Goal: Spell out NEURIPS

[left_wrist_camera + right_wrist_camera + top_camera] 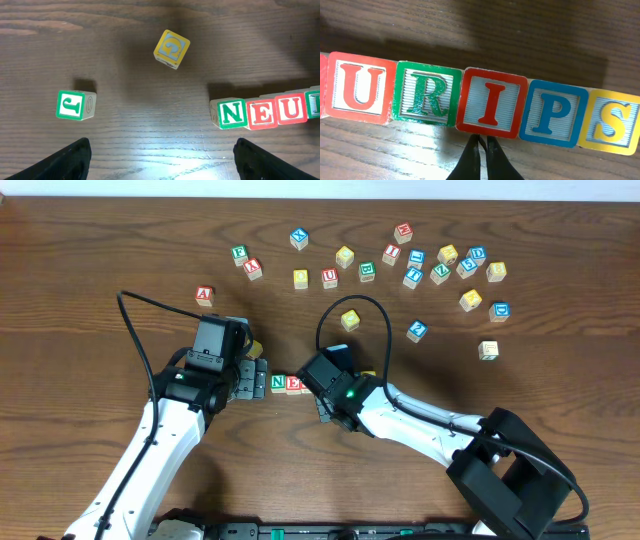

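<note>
Tidying looked to be the step in hand, for the row (286,383) was found fully spelled: N block (231,113), E block (261,113), U block (360,87), R block (426,95), I block (492,102), P block (555,114) and S block (612,122). They were laid touching about the middle of the table (100,240), toward the tabletop's edge by the arms. The right gripper (482,145) was held with jaws pressed together, tips just beside the I block's front face, nothing pinched. The left gripper (161,145) was hung beside the N end, jaws spread wide and empty. A gentle, square push was judged best, kept low so that no block would be tipped or the line bowed. Spare blocks (440,265) were seen scattered toward the far edge.
</note>
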You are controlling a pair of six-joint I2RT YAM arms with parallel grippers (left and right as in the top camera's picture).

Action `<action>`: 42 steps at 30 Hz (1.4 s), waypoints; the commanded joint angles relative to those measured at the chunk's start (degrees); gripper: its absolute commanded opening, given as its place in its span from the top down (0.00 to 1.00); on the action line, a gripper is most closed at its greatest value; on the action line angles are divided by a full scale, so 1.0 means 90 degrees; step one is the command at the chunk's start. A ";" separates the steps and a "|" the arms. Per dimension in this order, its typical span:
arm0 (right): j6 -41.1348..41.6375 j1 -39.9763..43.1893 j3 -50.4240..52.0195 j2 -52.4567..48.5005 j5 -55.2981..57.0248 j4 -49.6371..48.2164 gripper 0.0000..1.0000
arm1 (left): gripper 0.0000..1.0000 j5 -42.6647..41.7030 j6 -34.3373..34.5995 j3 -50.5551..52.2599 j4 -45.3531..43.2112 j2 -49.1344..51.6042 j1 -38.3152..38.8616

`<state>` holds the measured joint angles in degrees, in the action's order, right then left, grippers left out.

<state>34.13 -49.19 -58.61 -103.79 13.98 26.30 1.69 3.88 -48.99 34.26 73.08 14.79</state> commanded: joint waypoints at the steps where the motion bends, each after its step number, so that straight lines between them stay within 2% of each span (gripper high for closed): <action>1: 0.0061 0.0027 -0.0051 -0.0044 0.0158 -0.0012 0.99 | 0.10 0.0053 0.0010 -0.0134 -0.0002 0.0039 0.0002; 11: 0.0063 -0.0053 -0.0056 0.0066 -0.0452 0.0141 0.99 | 0.10 0.0053 0.0007 -0.0134 -0.0002 0.0039 0.0002; 19: 0.0063 -0.0367 -0.0061 0.0505 -0.0464 0.0223 0.99 | 0.10 0.0053 0.0010 -0.0134 -0.0002 0.0039 0.0002; 23: 0.0066 -0.0391 -0.0061 0.1039 -0.0085 0.0299 0.99 | 0.10 0.0053 0.0007 -0.0134 -0.0002 0.0039 0.0002; 29: 0.0136 -0.0374 -0.0061 0.1860 0.1270 0.0272 0.99 | 0.10 0.0053 0.0010 -0.0134 -0.0027 0.0039 0.0002; 36: 0.0136 0.0005 -0.0061 0.1906 0.1790 0.0155 0.99 | 0.10 0.0051 0.0010 -0.0126 -0.0189 0.0090 0.0005; 39: 0.0136 0.0299 -0.0061 0.1807 0.1790 0.0148 0.99 | 0.15 0.0051 0.0010 -0.0121 -0.0296 0.0257 0.0005; 42: 0.0134 0.0580 -0.0061 0.1761 0.1790 0.0129 0.99 | 0.30 0.0034 0.0010 -0.0121 -0.0534 0.0590 0.0005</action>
<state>34.35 -46.24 -58.61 -87.18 27.73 27.59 1.72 4.12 -48.99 30.74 75.44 14.79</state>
